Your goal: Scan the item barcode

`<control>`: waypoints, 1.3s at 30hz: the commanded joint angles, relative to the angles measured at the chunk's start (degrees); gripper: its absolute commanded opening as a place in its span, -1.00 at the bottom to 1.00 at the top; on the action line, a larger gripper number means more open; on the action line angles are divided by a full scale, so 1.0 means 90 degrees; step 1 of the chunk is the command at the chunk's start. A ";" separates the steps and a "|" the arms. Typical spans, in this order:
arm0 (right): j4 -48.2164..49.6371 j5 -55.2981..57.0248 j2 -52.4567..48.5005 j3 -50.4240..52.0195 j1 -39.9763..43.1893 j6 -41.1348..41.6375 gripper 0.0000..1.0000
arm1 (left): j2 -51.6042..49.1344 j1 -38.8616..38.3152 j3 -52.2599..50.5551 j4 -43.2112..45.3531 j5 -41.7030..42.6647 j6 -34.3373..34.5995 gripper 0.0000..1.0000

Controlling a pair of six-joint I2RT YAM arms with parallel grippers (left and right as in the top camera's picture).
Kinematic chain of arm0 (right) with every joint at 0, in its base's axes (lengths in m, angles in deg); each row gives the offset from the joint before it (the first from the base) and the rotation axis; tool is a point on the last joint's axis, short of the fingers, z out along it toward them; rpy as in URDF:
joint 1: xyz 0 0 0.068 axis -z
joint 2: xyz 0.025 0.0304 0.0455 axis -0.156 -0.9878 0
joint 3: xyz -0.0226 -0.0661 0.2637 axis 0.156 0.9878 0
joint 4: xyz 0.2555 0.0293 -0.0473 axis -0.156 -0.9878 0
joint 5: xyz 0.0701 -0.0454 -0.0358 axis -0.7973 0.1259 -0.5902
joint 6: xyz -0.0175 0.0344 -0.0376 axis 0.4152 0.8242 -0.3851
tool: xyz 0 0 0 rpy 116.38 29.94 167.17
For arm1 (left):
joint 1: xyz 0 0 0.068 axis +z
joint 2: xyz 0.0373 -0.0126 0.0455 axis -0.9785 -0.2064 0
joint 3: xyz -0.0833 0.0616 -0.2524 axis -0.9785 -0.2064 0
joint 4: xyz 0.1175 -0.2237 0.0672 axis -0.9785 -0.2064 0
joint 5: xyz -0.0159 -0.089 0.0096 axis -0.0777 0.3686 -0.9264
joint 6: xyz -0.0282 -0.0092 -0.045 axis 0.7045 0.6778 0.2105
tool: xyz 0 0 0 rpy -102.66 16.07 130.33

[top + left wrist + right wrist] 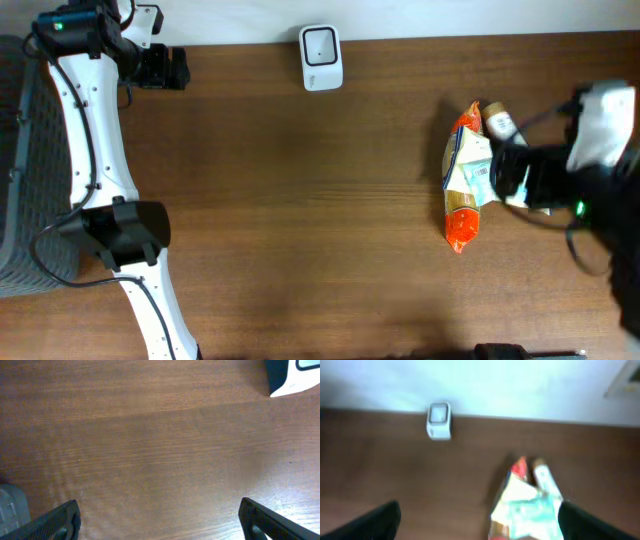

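**Snack packet (463, 180) flat on the desk (300, 220), right gripper (503, 178) spread wide over it**

Orange and white, stretched out lengthwise, directly below the right gripper and reaching a little ahead of it. No clamp on it: jaws fully apart, far wider than the packet.

In the right wrist view, blurred throughout:
- Packet in the gap between the two dark fingers (370, 522).
- Much nearer the right-hand finger than the left-hand one, and well apart from the latter.
- Not touching the right-hand finger, which is well above it.

Just beside the packet's far end, a small pale tube (497, 122) with a brownish tip. Ahead of the right gripper and slightly to its right. Touching the packet or only next to it: not clear.

White barcode scanner (321, 58) at the far edge of the desk. Well ahead of the right gripper, off to its left, and well apart from the packet and the tube.

Left gripper (165, 68) far across the desk from the packet, near the same far edge as the scanner. Jaws likewise fully apart, holding nothing. Only bare wood grain between its fingers (55, 522). One corner of the scanner ahead of it, at the upper right of the left wrist view.

Grey basket (20, 180) behind the left gripper, at the end of the desk.
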 commanded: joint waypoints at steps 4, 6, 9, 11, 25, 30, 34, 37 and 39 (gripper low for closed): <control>0.4828 0.0413 0.4104 0.6402 -0.0500 -0.0027 0.97 | -0.0012 0.0017 0.0087 0.0000 0.0049 -0.0078 0.98; 0.6431 0.0534 0.5255 0.8296 -0.0690 -0.0027 0.97 | -0.0012 0.0017 0.0087 0.0000 0.0049 -0.0078 0.99; 0.7524 0.0619 0.6127 0.9656 -0.0690 -0.0027 0.97 | -0.0012 0.0017 0.0087 0.0000 0.0049 -0.0078 0.98; 0.7708 0.0750 0.6521 1.0144 -0.0690 -0.0027 0.97 | -0.0012 0.0017 0.0087 0.0000 0.0049 -0.0078 0.98; 0.6698 0.0860 0.6717 1.0416 -0.0690 0.0192 0.97 | -0.0012 0.0017 0.0087 0.0000 0.0049 -0.0078 0.98; 0.6698 0.0860 0.6715 1.0416 -0.0690 0.0194 0.97 | -0.0012 0.0017 0.0087 0.0000 0.0049 -0.0078 0.98; 0.6698 0.0860 0.6715 1.0416 -0.0690 0.0194 0.97 | -0.0024 0.0017 0.0085 0.0000 0.0049 -0.0078 0.98; 0.6698 0.0860 0.6717 1.0416 -0.0690 0.0192 0.97 | 0.0070 -0.0039 0.0085 0.0000 0.0049 -0.0078 0.98; 0.6698 0.0860 0.6717 1.0416 -0.0690 0.0192 0.97 | 0.0534 -0.0296 0.0017 -0.0002 0.0049 -0.0078 0.98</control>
